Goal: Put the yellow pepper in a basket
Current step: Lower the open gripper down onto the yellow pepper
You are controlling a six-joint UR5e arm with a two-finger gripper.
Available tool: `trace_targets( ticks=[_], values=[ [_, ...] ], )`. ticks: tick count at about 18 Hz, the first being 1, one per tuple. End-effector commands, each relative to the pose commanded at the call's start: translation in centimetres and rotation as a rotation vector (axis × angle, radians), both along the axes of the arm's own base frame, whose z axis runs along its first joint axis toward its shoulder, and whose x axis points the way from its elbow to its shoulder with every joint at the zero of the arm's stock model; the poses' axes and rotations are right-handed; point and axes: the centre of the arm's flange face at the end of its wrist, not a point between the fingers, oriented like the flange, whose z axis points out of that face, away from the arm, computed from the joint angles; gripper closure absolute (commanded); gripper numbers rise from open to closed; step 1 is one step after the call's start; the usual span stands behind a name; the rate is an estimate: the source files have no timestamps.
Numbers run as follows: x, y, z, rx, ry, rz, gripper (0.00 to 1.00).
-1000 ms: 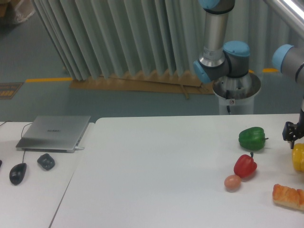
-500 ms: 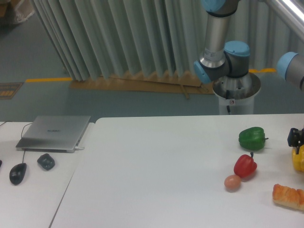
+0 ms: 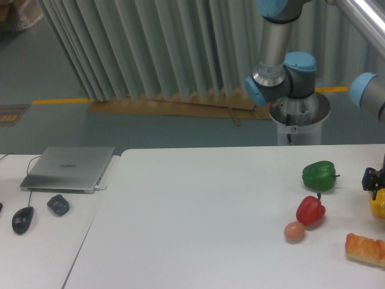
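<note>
The yellow pepper [image 3: 378,205] is located at the 3 o'clock edge of the worktop [image 3: 198,217], partly cut off by the frame, at 4 o'clock from the green pepper [image 3: 319,175]. The gripper [image 3: 371,180] is positioned directly above it; whether it is touching, and whether the jaws are spread or pinching, cannot be told. The grasp step is judged to be in hand. No basket is visible; a secure lift is required next.
</note>
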Motion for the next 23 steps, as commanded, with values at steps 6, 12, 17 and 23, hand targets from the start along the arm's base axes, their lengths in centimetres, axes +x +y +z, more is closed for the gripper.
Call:
trace_targets(
  ticks=[6, 12, 17, 23],
  values=[
    [0.0, 0.3, -0.2, 0.003, 0.006, -0.002, 0.0],
    [-0.8, 0.3, -0.8, -0.008, 0.026, -0.006, 0.0],
    [0.4, 0.7, 0.3, -0.016, 0.026, -0.024, 0.0],
    [2.1, 0.8, 0.6, -0.021, 0.002, -0.034, 0.0]
  ],
)
